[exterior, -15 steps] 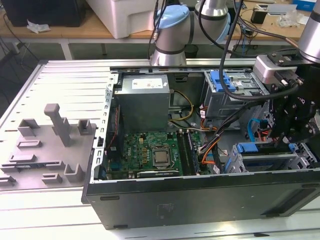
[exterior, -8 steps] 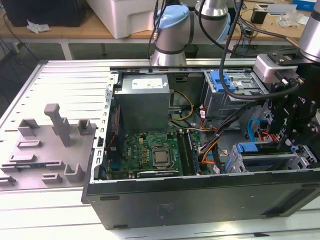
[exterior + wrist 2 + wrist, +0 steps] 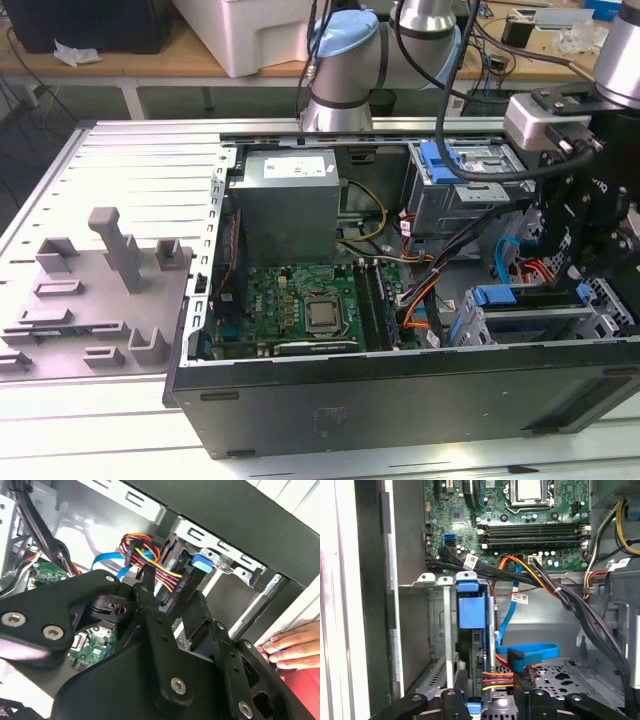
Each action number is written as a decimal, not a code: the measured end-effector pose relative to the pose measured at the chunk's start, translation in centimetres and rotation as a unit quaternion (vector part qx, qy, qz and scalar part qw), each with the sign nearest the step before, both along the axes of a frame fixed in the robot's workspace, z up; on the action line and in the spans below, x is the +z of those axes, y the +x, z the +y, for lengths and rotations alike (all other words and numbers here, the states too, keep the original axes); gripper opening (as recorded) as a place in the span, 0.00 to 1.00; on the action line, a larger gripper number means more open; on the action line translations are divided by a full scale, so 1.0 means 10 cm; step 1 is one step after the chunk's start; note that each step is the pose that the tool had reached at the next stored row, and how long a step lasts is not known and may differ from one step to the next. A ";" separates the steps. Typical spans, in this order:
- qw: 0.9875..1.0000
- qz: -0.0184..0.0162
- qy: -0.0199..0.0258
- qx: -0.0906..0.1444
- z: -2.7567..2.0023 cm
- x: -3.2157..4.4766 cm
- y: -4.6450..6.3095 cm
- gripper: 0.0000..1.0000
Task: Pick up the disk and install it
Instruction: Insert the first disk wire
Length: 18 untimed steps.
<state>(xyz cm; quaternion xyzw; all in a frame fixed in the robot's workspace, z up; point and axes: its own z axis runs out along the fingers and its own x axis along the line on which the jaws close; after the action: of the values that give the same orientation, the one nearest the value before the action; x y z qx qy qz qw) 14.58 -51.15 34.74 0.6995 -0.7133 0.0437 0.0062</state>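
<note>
Both jaws stand apart, empty, over the disk point(image 3: 471, 630) seated in its bay point(image 3: 436, 625).

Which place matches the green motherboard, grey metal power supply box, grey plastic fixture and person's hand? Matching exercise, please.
1. green motherboard
2. grey metal power supply box
3. grey plastic fixture
4. person's hand

A. on the slatted table, outside the black case
B. beside the case's outer edge
C. inside, far end in exterior view
D. inside, carrying the silver processor socket

Pairs: 1-D, 2-C, 3-A, 4-B
</note>
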 end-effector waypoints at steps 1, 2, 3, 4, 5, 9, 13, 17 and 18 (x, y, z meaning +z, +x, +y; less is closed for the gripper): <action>1.000 0.000 0.000 0.000 0.019 0.003 0.00 0.49; 1.000 0.000 0.000 0.000 0.040 0.005 0.00 0.49; 1.000 0.000 0.000 0.000 0.072 0.010 -0.01 0.49; 1.000 0.000 0.000 0.000 0.096 0.018 -0.01 0.49; 1.000 0.000 0.000 0.000 0.115 0.024 -0.01 0.49; 1.000 0.000 0.000 0.000 0.142 0.030 -0.03 0.49; 1.000 0.000 -0.001 0.000 0.143 0.030 -0.04 0.49; 1.000 0.000 -0.001 0.000 0.144 0.032 -0.04 0.49; 1.000 0.000 -0.001 0.000 0.144 0.041 -0.04 0.49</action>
<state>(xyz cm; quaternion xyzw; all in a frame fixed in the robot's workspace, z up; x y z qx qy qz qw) 14.23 -49.71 35.15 0.6994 -0.7133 0.0444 0.0067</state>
